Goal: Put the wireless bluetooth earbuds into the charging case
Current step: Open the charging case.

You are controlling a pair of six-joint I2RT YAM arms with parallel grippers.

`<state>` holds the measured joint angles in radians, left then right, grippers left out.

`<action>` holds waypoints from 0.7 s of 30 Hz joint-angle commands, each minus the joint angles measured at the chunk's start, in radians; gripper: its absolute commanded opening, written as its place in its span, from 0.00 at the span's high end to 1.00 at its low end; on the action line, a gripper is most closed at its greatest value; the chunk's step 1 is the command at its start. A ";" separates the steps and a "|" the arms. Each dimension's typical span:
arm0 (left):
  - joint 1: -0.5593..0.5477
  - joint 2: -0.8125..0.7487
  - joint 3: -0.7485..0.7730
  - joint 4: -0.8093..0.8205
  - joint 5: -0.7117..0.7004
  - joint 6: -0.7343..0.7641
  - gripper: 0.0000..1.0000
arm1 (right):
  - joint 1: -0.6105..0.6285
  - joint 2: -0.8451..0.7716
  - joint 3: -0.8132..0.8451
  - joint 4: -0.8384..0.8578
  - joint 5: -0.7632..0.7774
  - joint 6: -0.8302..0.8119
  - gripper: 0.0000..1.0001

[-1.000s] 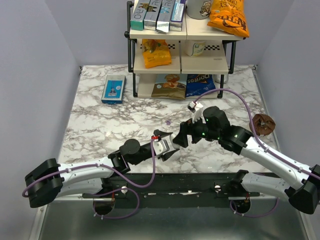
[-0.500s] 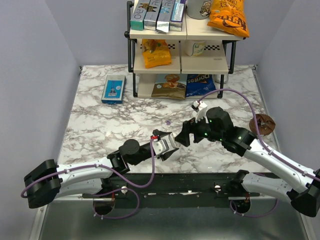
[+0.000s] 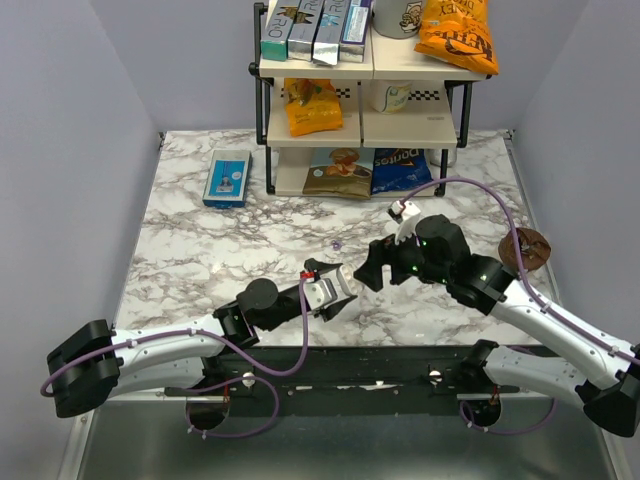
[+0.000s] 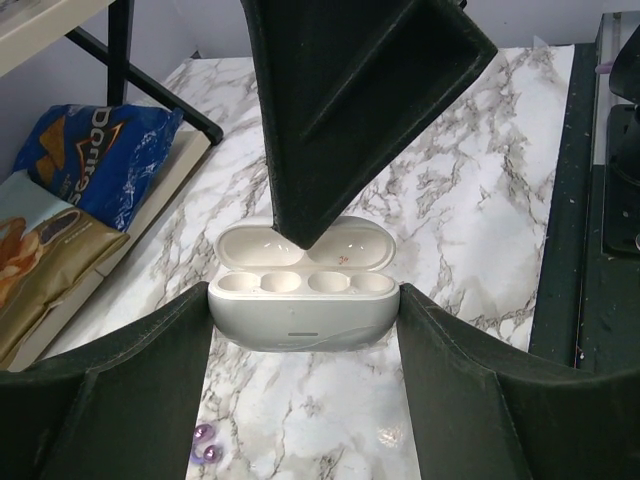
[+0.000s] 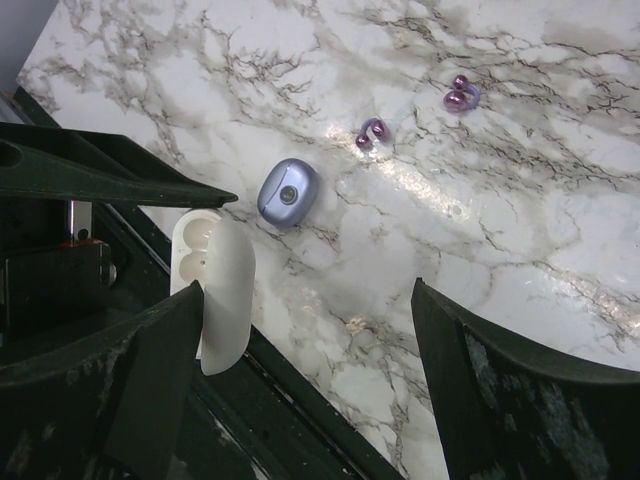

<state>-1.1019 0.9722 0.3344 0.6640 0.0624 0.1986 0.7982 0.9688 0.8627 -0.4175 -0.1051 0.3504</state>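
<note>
My left gripper point(image 4: 303, 330) is shut on the white charging case point(image 4: 300, 315), one finger against each end. Its lid stands open and the round wells inside are bare. The same case point(image 5: 215, 290) hangs over the table's near edge in the right wrist view. My right gripper point(image 5: 305, 300) is open and holds nothing, and one of its fingers point(image 4: 340, 100) hangs just above the lid. Two purple earbuds point(image 5: 371, 133) point(image 5: 460, 94) lie on the marble, apart from both grippers. A lilac-blue oval pebble point(image 5: 288, 193) with a darker middle lies between them and the case.
A shelf rack point(image 3: 362, 120) with snack bags stands at the back of the marble table point(image 3: 200, 250). A blue box point(image 3: 227, 178) lies at the back left. A brown round item point(image 3: 526, 247) sits at the right edge. The black base rail point(image 3: 380, 365) runs along the near edge.
My right arm has drawn slightly to the right, away from the left gripper. The left gripper still holds the open case in nearly the same spot.
</note>
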 commanded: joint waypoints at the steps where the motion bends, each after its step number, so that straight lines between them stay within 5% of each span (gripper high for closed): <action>1: -0.007 -0.023 -0.008 0.032 -0.010 0.016 1.00 | -0.002 -0.022 -0.008 -0.047 0.047 0.001 0.08; 7: -0.007 -0.020 -0.008 0.034 -0.021 0.013 1.00 | -0.002 -0.071 -0.014 0.005 -0.065 -0.010 0.09; 14: -0.010 -0.009 0.005 0.052 -0.016 0.010 1.00 | -0.002 -0.019 -0.011 0.036 -0.125 0.027 0.26; 21: -0.010 -0.020 0.009 0.054 -0.007 0.009 1.00 | -0.002 0.011 -0.025 0.059 -0.143 0.036 0.32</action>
<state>-1.1049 0.9668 0.3344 0.6765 0.0559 0.1982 0.7982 0.9726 0.8539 -0.3908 -0.2066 0.3756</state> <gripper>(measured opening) 0.756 0.704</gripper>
